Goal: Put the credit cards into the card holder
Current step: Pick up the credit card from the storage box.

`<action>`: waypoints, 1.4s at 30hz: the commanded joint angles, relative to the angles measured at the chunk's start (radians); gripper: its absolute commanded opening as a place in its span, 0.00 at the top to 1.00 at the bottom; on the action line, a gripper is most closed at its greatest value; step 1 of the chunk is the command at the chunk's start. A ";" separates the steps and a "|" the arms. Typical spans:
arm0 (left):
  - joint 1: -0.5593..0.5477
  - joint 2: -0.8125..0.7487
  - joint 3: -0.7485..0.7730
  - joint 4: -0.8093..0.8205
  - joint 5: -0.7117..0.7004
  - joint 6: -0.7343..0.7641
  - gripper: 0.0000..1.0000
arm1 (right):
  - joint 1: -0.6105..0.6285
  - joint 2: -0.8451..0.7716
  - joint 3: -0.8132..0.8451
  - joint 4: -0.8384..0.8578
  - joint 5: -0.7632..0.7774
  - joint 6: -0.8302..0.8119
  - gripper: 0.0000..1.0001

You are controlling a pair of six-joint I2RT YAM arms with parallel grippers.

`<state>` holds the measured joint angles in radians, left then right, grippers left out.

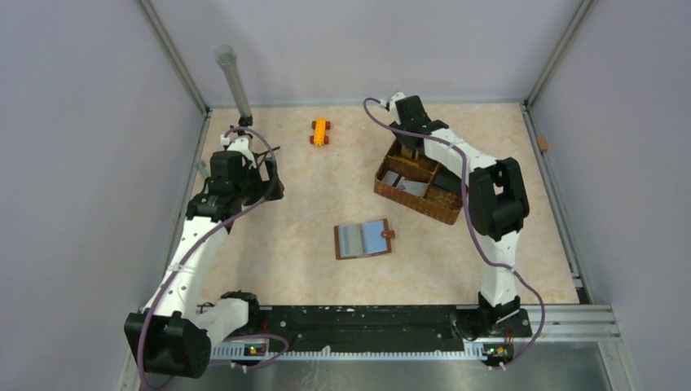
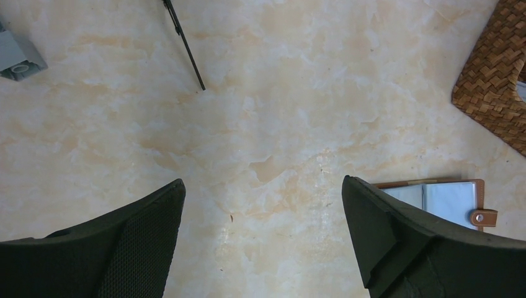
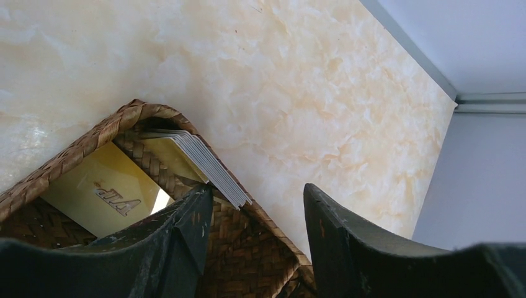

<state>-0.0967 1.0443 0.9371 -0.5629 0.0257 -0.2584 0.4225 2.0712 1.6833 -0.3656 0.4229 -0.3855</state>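
Marbled tabletop in a grey-walled enclosure: no card picked up yet.
Card holder (image 1: 363, 239) lies open mid-table, pockets up. Left gripper (image 2: 263, 242) is released, over bare surface. Farther back, the right gripper (image 3: 257, 198) is spread and empty, apparently straddling the basket (image 3: 111, 124) wall beside the stacked credit cards (image 3: 208, 164). Risk: closing here pinches wicker or lifts several cards together.

White links and black joint housings are seen on left arm (image 1: 187, 251), 8 o'clock, and right arm (image 1: 493, 270), 4 o'clock. Purple cable (image 1: 367, 112) is routed along each. Fingers (image 2: 139, 248) are black, wedge-shaped, mesh-textured. Green lights (image 1: 254, 349) are noted at 6 o'clock.
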 commanded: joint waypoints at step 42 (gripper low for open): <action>0.012 0.007 0.000 0.012 0.084 0.001 0.01 | 0.014 -0.051 0.060 -0.051 -0.156 0.003 1.00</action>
<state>-0.0910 1.0718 0.9367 -0.5629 0.0940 -0.2592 0.4316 2.0632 1.6939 -0.4164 0.2871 -0.3965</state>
